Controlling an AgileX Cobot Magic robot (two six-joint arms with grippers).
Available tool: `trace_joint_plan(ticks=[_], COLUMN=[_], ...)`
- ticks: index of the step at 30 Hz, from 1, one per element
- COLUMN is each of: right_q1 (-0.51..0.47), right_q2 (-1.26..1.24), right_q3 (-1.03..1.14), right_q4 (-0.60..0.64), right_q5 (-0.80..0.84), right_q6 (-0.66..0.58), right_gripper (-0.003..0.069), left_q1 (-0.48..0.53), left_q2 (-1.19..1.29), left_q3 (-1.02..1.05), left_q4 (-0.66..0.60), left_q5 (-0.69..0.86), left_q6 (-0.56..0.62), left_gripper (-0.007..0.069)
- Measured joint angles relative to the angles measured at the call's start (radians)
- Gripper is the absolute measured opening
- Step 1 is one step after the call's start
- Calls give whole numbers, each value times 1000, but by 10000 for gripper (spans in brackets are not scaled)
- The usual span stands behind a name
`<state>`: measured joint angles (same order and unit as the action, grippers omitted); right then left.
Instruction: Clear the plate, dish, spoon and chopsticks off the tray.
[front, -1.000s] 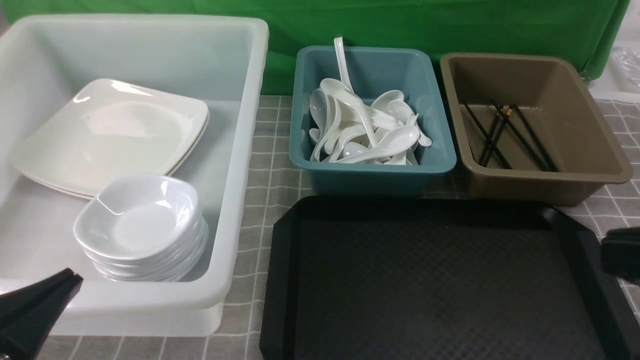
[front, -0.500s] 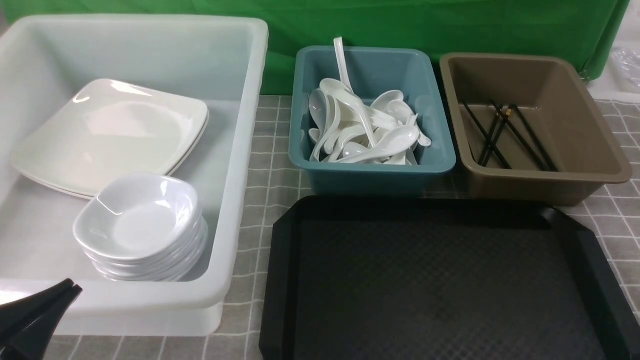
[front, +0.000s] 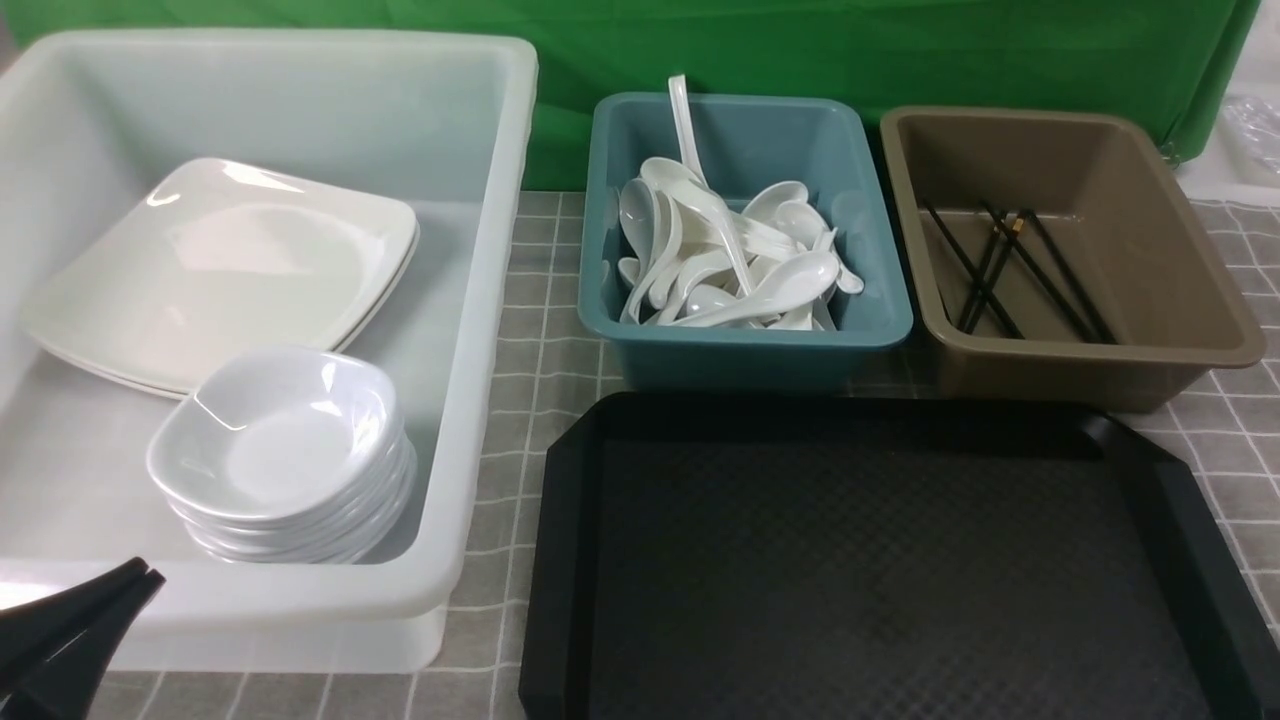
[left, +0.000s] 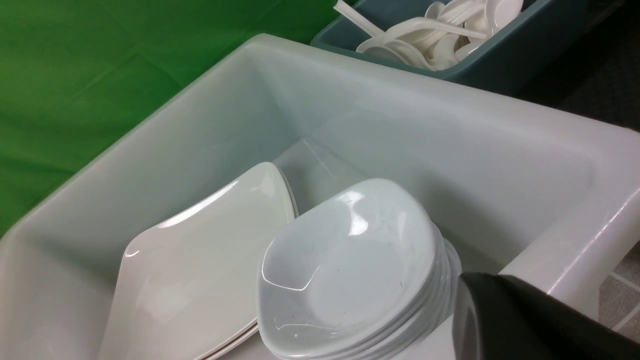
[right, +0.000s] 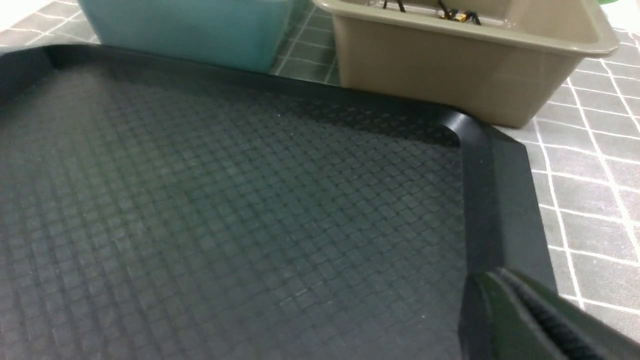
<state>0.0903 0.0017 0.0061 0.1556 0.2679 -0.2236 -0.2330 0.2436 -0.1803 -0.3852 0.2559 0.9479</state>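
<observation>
The left gripper (front: 140, 575), fingers pressed together, is being held at 7 o'clock beside the white tub (front: 480, 330). The right gripper (right: 520, 295), likewise pressed together, is being held over the black tray (right: 495, 200) at its 5 o'clock corner.

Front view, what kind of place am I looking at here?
Probably a staged canteen dish-return station: a black tray sits before sorting bins on a checked cloth, a white tub of plates and dishes, a blue bin of spoons, a brown bin of chopsticks. The green backdrop suggests a lab.
</observation>
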Motion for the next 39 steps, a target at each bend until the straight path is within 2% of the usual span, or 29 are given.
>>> trace_joint_plan(ticks=[39], right_q1=[0], right_q2=[0], right_q3=[0], right_q4=[0], right_q5=[-3], right_q6=[1], right_gripper=[88], left_q1=[1], left_q2=[-2], left_q3=[0], left_q4=[6], left_q5=[-26], left_q6=[-3], left_gripper=[8])
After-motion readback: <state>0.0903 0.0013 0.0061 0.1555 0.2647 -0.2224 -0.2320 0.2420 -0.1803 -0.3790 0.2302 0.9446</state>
